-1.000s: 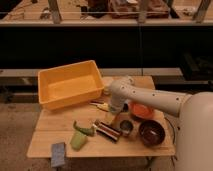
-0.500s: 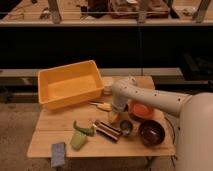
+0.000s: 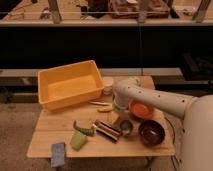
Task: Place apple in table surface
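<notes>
The table surface (image 3: pixel 50 122) is a light tan wooden top holding several items. My white arm reaches in from the right and bends down over the middle of the table. The gripper (image 3: pixel 116 113) points down just above the wood, between a long yellow item (image 3: pixel 104 108) and a small metal cup (image 3: pixel 125 126). No apple shows; the wrist and gripper hide whatever is at the fingertips.
A yellow bin (image 3: pixel 70 84) fills the back left, with a white cup (image 3: pixel 107 85) beside it. An orange bowl (image 3: pixel 142 109) and a dark bowl (image 3: pixel 151 133) sit right of the gripper. A dark packet (image 3: pixel 107 130), a green item (image 3: pixel 79 136) and a blue sponge (image 3: pixel 58 152) lie along the front.
The wrist has shifted slightly right over the middle of the table. The long yellow item has shifted slightly toward the front; the other items on the table stay where they were.
</notes>
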`<state>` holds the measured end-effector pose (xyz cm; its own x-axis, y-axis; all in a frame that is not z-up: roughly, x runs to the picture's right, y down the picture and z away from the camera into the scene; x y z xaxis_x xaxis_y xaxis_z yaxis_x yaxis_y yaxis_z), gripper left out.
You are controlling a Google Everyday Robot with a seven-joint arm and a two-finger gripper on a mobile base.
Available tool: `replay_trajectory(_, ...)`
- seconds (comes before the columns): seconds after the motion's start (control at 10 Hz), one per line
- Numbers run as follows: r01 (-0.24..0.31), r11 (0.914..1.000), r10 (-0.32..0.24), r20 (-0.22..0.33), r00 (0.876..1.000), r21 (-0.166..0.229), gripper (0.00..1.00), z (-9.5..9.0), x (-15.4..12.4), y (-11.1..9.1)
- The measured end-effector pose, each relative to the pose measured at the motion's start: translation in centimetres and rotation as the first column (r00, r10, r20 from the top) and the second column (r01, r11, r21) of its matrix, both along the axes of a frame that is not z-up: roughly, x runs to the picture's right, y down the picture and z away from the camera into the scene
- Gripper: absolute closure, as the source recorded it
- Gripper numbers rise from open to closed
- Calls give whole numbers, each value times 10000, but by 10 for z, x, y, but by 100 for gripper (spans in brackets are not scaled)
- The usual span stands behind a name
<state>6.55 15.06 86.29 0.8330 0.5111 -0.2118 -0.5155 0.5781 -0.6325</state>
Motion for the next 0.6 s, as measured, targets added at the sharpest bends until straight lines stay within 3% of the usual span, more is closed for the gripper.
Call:
replay_trajectory(0.3,-492,9984,486,210,9986,264,20,-15,9,-13)
replay_trajectory(0.5,-1237,9903,1212,419,9917,634,20,-35,23,-31)
replay_trajectory(0.6,-1287,9895,1259,449,9910,663,20,-36,24,-33)
